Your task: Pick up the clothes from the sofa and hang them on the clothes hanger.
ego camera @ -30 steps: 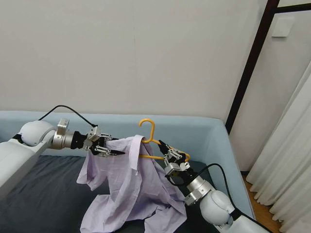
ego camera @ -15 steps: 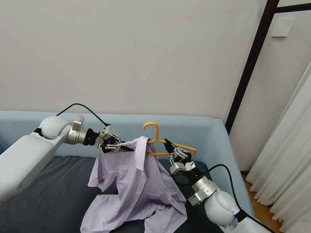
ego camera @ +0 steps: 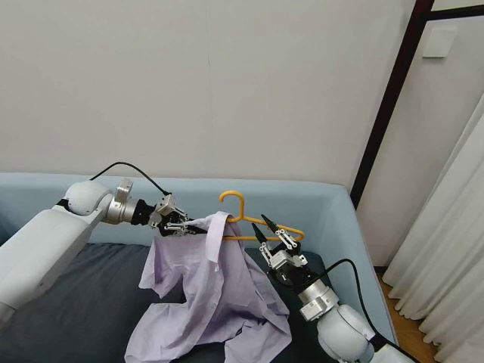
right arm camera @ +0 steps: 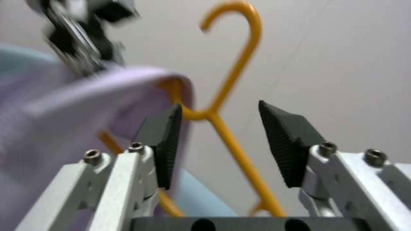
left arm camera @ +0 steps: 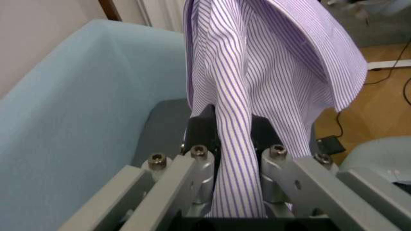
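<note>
1. Left pincer [ego camera: 178,224] raised above the dark grey seat cushion [ego camera: 68,287] of the pale blue upholstered sofa [ego camera: 325,208], arm reaching in from the left.
2. Clamped tight on a bunched fold of the lilac pinstriped shirt [ego camera: 219,287]; in the left wrist view, striped cloth [left arm camera: 257,57] pinched between the metal fingers [left arm camera: 199,161] of that pincer [left arm camera: 237,166], sofa back [left arm camera: 77,96] alongside.
3. Shirt collar end draped over the left arm of the yellow-orange hooked clothes hanger [ego camera: 287,228]; rest of the cloth hanging down, hem crumpled on the seat cushion.
4. Hanger up in the air before the sofa back, hook upward, right arm bare of cloth.
5. Right pincer [ego camera: 266,231] just below and to the right of the hanger, pointing up at it.
6. Spread wide in the right wrist view [right arm camera: 218,125]: black ribbed pads [right arm camera: 282,139] well apart, hanger neck and bare arm [right arm camera: 224,91] passing between them, touching neither as far as can be seen.
</note>
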Motion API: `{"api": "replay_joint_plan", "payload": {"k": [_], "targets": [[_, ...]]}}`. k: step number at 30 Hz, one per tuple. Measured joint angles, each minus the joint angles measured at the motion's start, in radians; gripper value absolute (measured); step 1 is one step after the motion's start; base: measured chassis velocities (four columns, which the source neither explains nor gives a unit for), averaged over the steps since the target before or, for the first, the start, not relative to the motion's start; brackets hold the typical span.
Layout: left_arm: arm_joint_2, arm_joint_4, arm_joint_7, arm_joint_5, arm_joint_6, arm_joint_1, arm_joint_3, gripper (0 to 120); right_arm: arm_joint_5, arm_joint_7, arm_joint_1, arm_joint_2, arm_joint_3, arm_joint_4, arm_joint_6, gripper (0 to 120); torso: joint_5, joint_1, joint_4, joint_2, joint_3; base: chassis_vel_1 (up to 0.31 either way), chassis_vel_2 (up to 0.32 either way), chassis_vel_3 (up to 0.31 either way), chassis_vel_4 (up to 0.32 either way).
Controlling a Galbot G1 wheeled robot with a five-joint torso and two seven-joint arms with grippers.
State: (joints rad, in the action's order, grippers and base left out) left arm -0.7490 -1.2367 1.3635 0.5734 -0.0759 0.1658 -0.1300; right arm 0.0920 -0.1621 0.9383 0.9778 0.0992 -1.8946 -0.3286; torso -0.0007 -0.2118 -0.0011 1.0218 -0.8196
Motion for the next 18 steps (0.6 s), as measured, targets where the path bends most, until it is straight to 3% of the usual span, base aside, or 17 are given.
{"api": "replay_joint_plan", "payload": {"k": [4,7,10,13,18], "targets": [[0.004,0.005,-0.003,-0.004,0.004,0.002,0.014,7,-0.295,0.228,0.038,-0.014,0.011,0.013,-0.144,71,0.0,0.0,-0.0001,0.0,0.0,0.0,0.0,0.0,0.0],[0.012,0.003,-0.003,-0.004,0.005,0.004,0.022,7,-0.394,0.287,0.05,-0.019,0.014,0.049,-0.138,79,0.0,0.0,-0.0002,0.0,0.0,0.0,0.0,0.0,0.0],[0.023,-0.004,-0.002,-0.004,0.006,0.009,0.031,7,-0.458,0.255,0.057,-0.022,0.018,0.082,-0.048,88,0.0002,0.0,-0.0002,0.0,0.0,0.0,0.0,0.0,0.0],[0.049,-0.024,0.0,0.002,0.007,0.031,0.053,7,-0.55,0.095,0.049,-0.015,0.027,0.113,0.138,98,0.0001,0.0,-0.0003,0.0,0.0,0.0,0.0,0.0,0.0],[0.084,-0.05,0.002,0.013,0.008,0.07,0.089,7,-0.638,-0.056,0.029,0.011,0.039,0.154,0.276,100,0.0001,0.0,0.0005,0.0,0.0,0.0,0.0,0.0,0.0]]}}
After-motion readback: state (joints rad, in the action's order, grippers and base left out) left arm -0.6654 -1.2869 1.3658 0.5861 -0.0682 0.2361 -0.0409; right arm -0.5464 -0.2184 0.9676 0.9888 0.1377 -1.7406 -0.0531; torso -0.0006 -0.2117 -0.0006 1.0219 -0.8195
